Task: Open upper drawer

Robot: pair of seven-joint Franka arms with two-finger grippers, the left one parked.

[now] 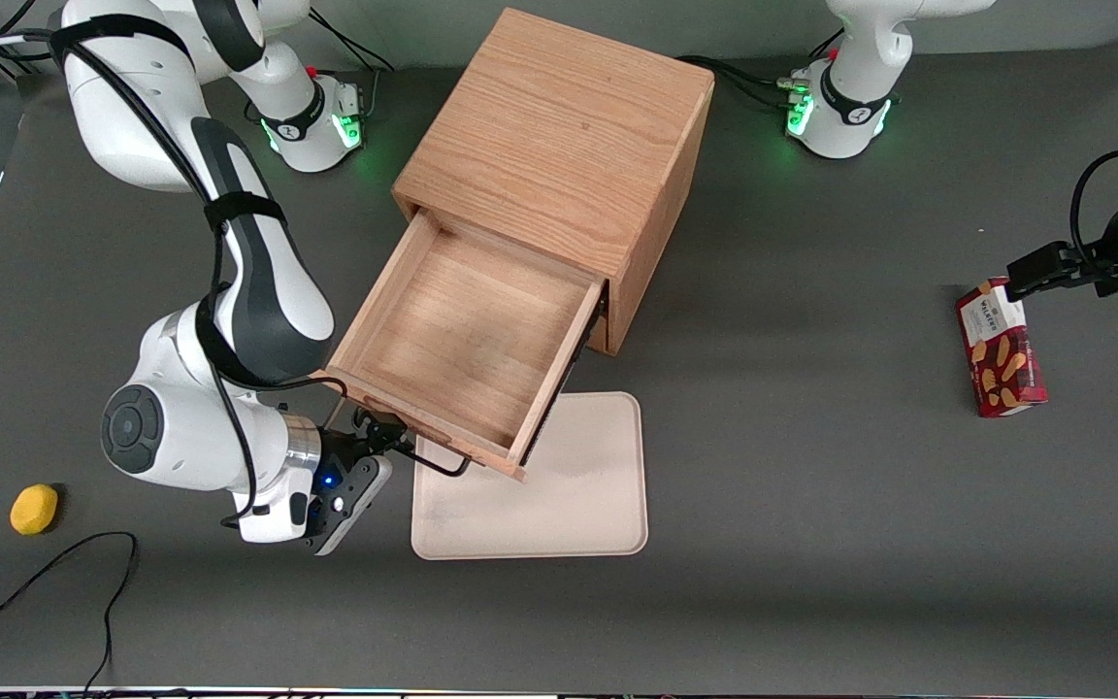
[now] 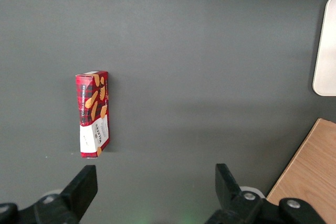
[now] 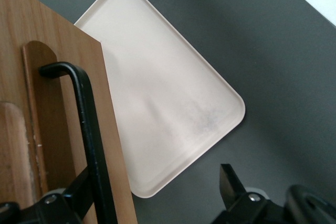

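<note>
The light oak upper drawer point(image 1: 467, 345) stands pulled well out of the cube-shaped oak cabinet point(image 1: 559, 146), its shallow square wooden tray bare inside and its front hanging over the nearer edge of a cream rectangular plastic tray point(image 1: 569, 495) that lies flat on the dark grey tabletop point(image 1: 811, 534). The thin black wire handle point(image 3: 86, 129) sticks out from the drawer front, and the right arm's gripper point(image 1: 386, 449) is right at it, at the working arm's end of the handle. From the wrist camera the fingers are spread apart, one finger point(image 3: 231, 187) clear over the tabletop and the handle bar passing close by the other; nothing looks clamped, so I take the gripper as open and holding nothing.

The opening itself looks as good as finished. The risk now lies in leaving: if the arm pulls away sideways with a finger hooked inside the wire loop, it could drag the drawer farther, twist the cabinet, or pull the drawer off its runners. A low retreat could also shove the cream tray.

Toward the parked arm's end lies a red biscuit box point(image 1: 1001, 348); a small yellow object point(image 1: 34, 509) sits near the working arm.
</note>
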